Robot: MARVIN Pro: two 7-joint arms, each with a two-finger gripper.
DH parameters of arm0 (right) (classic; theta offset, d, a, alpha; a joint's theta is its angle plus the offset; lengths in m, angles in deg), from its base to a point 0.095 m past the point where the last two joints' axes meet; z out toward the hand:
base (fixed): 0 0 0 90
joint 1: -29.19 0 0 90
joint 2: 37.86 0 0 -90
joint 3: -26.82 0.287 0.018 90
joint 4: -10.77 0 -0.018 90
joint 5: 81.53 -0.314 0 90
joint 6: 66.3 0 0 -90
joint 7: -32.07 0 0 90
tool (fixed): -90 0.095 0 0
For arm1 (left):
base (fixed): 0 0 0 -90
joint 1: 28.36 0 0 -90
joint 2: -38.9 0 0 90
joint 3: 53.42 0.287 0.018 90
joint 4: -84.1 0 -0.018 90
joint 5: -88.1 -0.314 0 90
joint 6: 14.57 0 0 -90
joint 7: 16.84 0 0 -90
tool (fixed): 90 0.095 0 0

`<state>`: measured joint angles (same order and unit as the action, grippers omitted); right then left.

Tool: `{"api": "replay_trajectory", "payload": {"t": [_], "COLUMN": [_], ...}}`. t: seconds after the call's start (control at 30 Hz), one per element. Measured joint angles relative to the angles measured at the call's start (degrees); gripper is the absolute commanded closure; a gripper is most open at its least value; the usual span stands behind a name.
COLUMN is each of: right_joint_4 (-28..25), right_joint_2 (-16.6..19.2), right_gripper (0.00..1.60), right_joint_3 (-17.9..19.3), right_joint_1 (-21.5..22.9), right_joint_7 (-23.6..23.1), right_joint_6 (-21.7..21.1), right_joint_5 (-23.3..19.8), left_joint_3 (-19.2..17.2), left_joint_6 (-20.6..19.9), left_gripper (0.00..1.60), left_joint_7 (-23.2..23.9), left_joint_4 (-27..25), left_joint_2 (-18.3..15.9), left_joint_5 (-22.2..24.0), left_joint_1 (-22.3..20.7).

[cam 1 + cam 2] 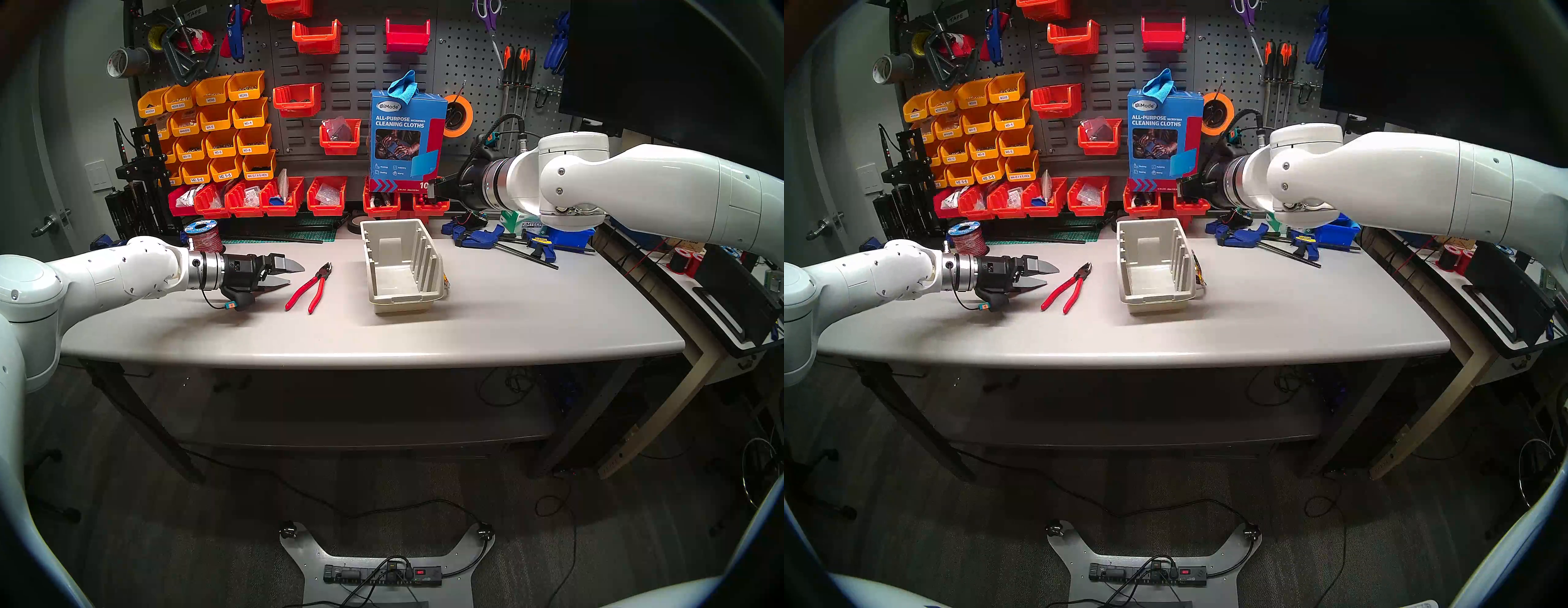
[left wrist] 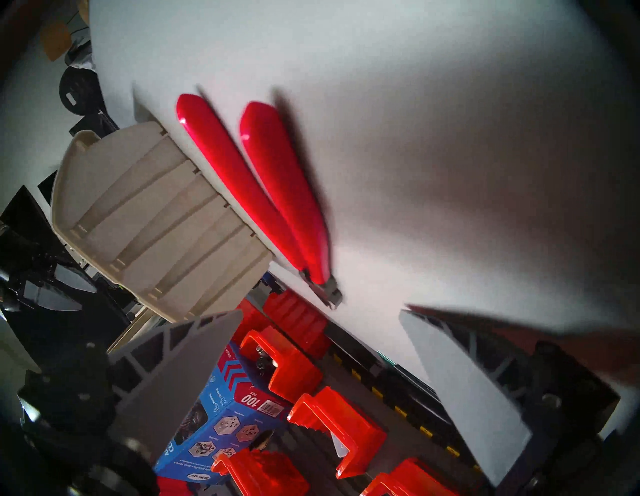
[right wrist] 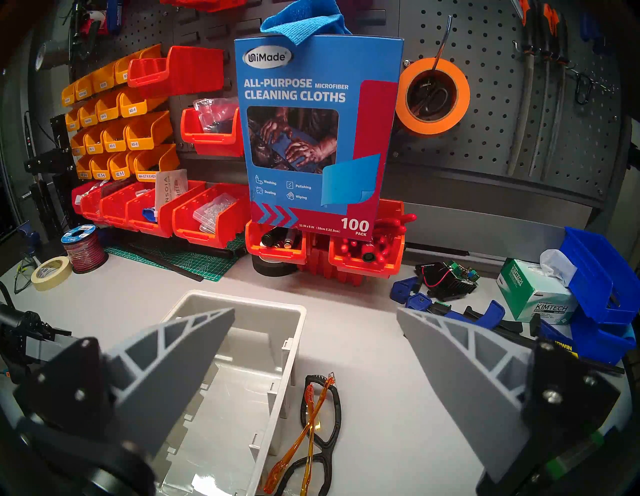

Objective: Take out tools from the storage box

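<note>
On the grey worktable (image 1: 466,314), the beige storage box (image 1: 401,271) is sitting open-topped near the middle, and everything else is placing itself around it. To the box's left, well clear of its wall, the red-handled pliers (image 1: 309,288) are lying flat on the bare surface, dark jaws pointing toward the pegboard and handles splayed toward the front edge. Further left of the box, the left gripper (image 1: 292,275) is hovering just beside the pliers' handles with its fingers spread apart and nothing between them; the left wrist view is showing the pliers (image 2: 263,194) lying free, apart from both fingers, though that view is blurred. Against the box's right wall, the folded safety glasses (image 3: 311,433) with orange-and-black arms are lying on the table, outside the box; from the head views only a sliver of them is showing. Above the box's right side, the right gripper (image 3: 315,377) is hanging in the air, fingers likewise held wide and empty. The box interior is appearing bare in both the head and right wrist views.
</note>
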<state>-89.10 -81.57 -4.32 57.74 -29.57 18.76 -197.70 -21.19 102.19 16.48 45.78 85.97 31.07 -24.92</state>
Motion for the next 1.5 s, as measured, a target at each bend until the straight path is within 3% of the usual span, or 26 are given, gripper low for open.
{"api": "replay_trajectory", "payload": {"t": [0.3,0.73,1.1,1.33,1.5], "right_joint_4": [0.0,0.0,0.0,0.7,2.1], "right_joint_2": [0.0,0.0,0.0,-0.6,-1.7], "right_gripper": [0.0,0.0,0.0,0.0,0.0], "right_joint_3": [0.0,0.0,0.0,0.0,-0.1], "right_joint_1": [0.0,0.0,0.0,0.2,0.7], "right_joint_7": [0.0,0.0,0.0,-0.3,-0.9], "right_joint_6": [0.0,0.0,0.0,-0.8,-3.6], "right_joint_5": [0.0,0.0,0.0,0.2,0.2], "left_joint_3": [-7.3,-15.4,-21.1,-22.0,-22.2], "left_joint_6": [-4.2,-17.5,-26.8,-28.6,-29.2], "left_gripper": [0.0,0.0,0.0,0.0,0.0], "left_joint_7": [-4.4,-7.1,-11.0,-11.8,-12.0], "left_joint_4": [-5.5,-10.2,-13.2,-14.4,-14.7], "left_joint_2": [-1.5,-5.5,-6.6,-6.7,-6.8], "left_joint_5": [8.0,21.6,32.0,33.7,34.2], "left_joint_1": [0.4,6.8,12.2,13.7,14.0]}}
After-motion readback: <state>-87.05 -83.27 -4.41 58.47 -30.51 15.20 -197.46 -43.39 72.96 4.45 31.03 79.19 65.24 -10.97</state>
